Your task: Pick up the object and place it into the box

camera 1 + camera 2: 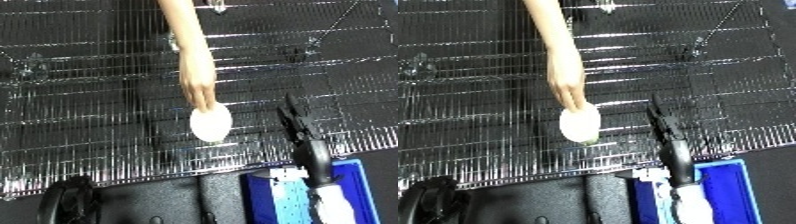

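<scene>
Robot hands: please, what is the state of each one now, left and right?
Left hand: in view at the lower left edge.
Right hand: fingers straight, closed, holding nothing, beside the white object that a person's hand is holding.

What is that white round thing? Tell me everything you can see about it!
The white round thing is a pale, smooth-looking, egg-shaped object; what it is made of cannot be told. It sits just above the shiny, dark wire-mesh surface, near its front edge. A person's hand reaches down from the top and touches its upper end with the fingertips. The robot's right hand is to its right, not touching it. The blue bin lies lower right.
</scene>
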